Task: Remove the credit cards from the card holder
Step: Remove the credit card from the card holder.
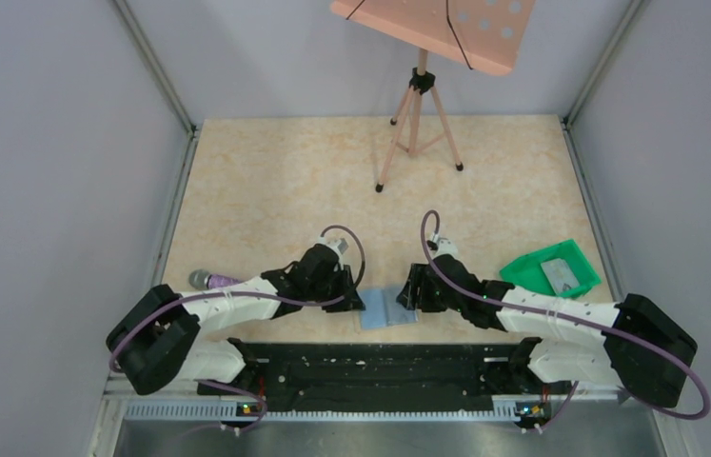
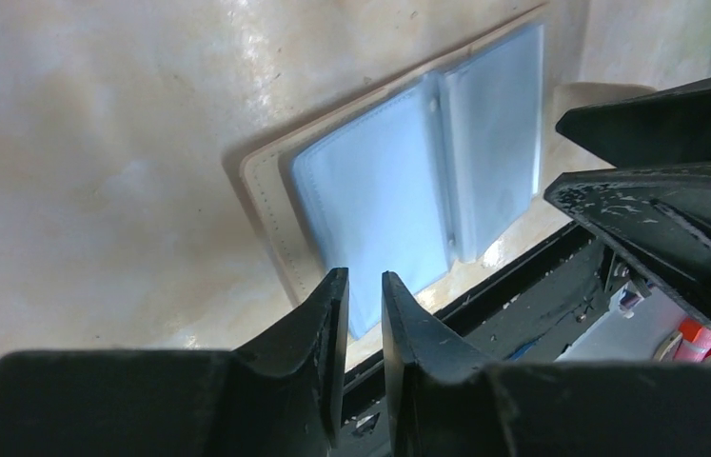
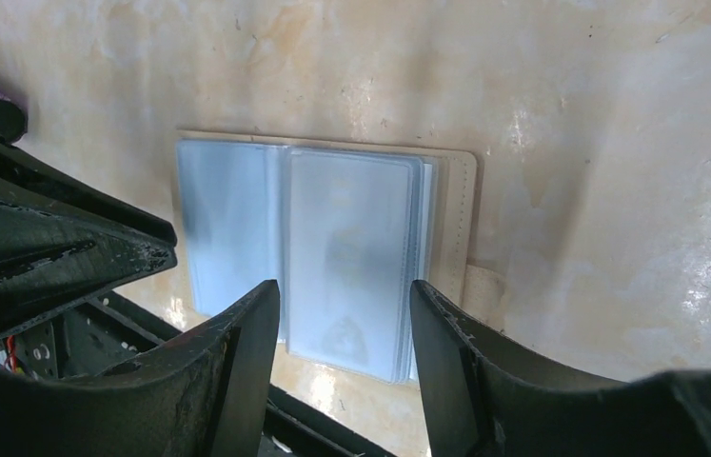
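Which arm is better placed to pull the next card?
Probably right: the right gripper hangs open, straddling one panel of the card holder, while the left gripper, jaws almost together, sits at its corner.

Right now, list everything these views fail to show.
- Card holder, top view: edges partly covered by the left arm and right arm; both blue panels show.
- Its near edge, wrist views: behind the left tool and the right tool.
- Sleeves: hazy plastic; how many cards remain is unclear.
- Grey piece in the green tray: too small to count.
- Microphone: partly under the left arm.
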Motion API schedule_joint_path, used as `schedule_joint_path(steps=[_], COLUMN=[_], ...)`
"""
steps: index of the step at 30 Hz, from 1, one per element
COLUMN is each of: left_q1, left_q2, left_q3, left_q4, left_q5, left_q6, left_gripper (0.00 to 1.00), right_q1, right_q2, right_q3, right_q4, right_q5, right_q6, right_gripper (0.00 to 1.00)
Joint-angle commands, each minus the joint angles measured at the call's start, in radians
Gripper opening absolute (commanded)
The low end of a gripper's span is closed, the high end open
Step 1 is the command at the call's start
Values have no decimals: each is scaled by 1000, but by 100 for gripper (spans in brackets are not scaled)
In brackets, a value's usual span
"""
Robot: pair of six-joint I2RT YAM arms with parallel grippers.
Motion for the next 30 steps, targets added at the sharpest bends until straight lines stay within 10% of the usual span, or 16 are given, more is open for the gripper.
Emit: schedule_joint_path(steps=[1, 30], left_q1=[0, -8], left_q2=[18, 16], left_q3=[-33, -74], left_q4=[83, 127], left_q5=[10, 23], left_q6=[2, -26], left_gripper=[25, 23], right_q1=[-8, -8], right_q2=[4, 18], right_q3=[-13, -62], right_q4=[42, 263], right_q5=[-8, -171], right_q6=[-4, 52], right_gripper=[53, 46])
